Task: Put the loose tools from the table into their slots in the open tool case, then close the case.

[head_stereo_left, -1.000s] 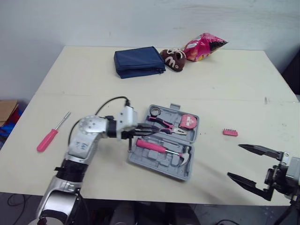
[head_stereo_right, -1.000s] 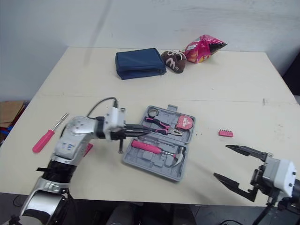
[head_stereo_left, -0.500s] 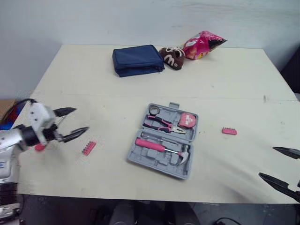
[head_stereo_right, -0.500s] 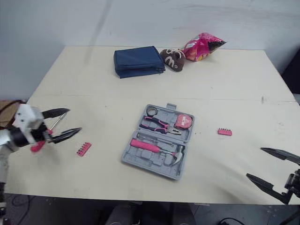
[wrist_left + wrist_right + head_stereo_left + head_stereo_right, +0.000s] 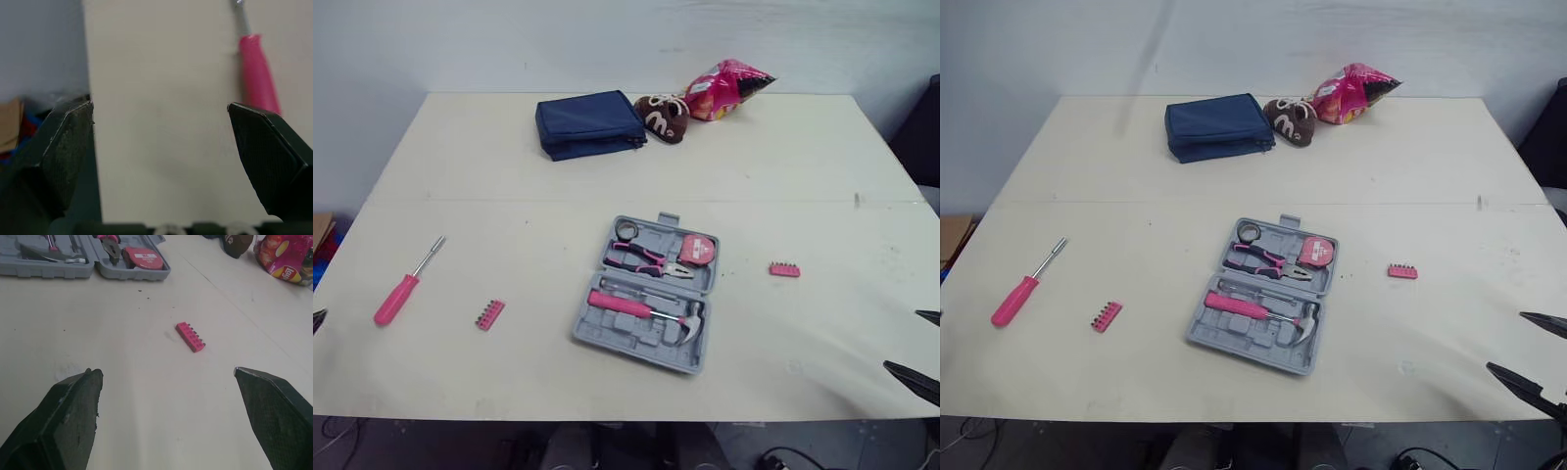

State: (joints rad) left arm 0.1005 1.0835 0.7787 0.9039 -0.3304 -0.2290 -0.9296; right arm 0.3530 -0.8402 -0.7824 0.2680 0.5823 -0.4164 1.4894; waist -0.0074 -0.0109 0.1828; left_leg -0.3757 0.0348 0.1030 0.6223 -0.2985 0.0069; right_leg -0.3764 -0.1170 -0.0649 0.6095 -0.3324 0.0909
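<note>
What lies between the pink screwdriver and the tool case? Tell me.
A pink bit holder lies between the screwdriver and tool case, shown in the left eye view.

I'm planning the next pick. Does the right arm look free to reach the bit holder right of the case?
Probably yes: the right end effector is open and faces the bit holder, with only bare table between them.

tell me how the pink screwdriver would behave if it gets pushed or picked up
The pink screwdriver lies flat with a rounded handle and thin metal shaft, so a sideways push would probably roll it. It looks rigid and small, so it likely lifts easily without bending. The smooth-looking handle might slip in a pinch grip.
</note>
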